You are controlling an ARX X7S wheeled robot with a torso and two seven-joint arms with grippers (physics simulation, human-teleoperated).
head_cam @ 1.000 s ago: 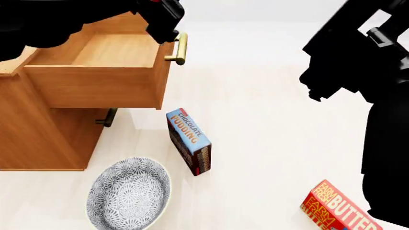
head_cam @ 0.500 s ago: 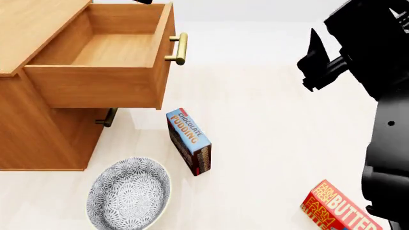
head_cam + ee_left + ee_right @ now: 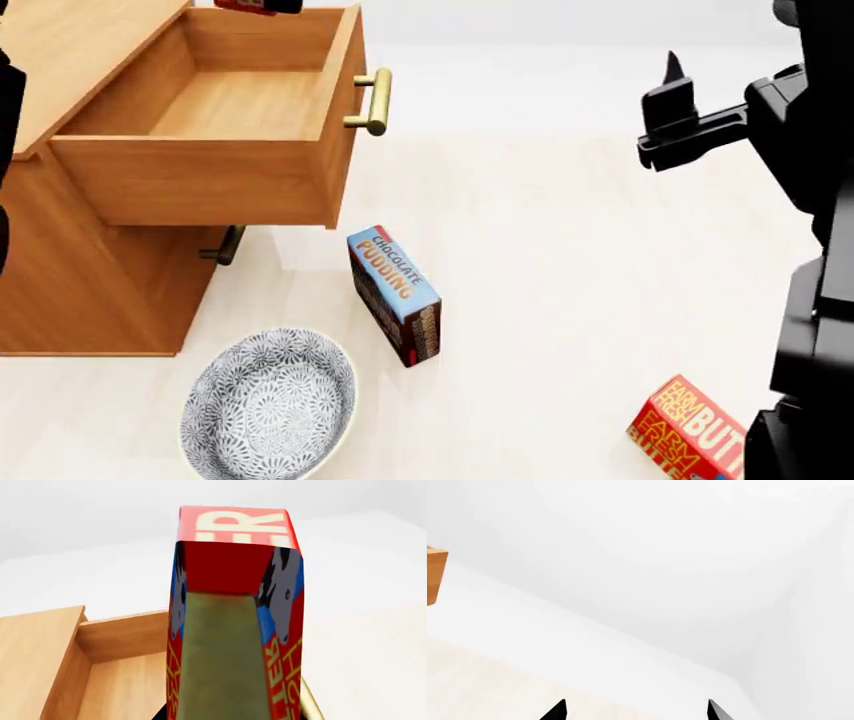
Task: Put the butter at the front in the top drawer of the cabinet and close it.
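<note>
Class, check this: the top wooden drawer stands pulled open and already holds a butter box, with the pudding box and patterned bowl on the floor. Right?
Not quite. The head view shows the open top wooden drawer empty inside. The blue-and-brown chocolate pudding box and grey patterned bowl do lie on the floor.

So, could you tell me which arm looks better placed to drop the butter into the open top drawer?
Left. Its gripper holds a butter box above the open top drawer. The right gripper hangs empty, off to the side.
</note>
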